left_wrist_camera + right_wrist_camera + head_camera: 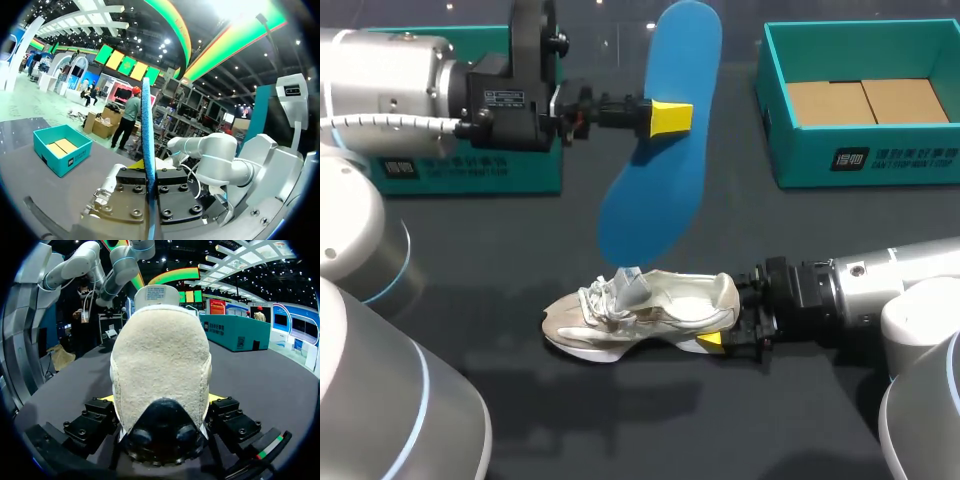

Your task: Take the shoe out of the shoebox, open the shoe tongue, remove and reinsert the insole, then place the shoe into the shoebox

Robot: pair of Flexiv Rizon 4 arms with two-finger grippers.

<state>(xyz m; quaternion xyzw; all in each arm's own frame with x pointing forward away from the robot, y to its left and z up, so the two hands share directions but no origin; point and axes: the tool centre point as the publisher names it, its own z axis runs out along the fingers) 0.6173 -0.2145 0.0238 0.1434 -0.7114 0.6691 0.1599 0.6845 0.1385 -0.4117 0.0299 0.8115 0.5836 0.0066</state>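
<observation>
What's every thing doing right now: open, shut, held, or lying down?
shoe, upright on the table, outside the box
insole, out, held in the air
left gripper, shut on insole
right gripper, shut on shoe's heel
box, open, no shoe inside

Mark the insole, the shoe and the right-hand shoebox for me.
insole (662, 180): head view, mid-length of its blue face.
shoe (665, 312): head view, side panel near the midfoot.
right-hand shoebox (800, 160): head view, front wall.

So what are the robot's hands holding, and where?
The left gripper pinches the blue insole by its long edge, near the middle. The right gripper clamps the shoe by its heel.
</observation>
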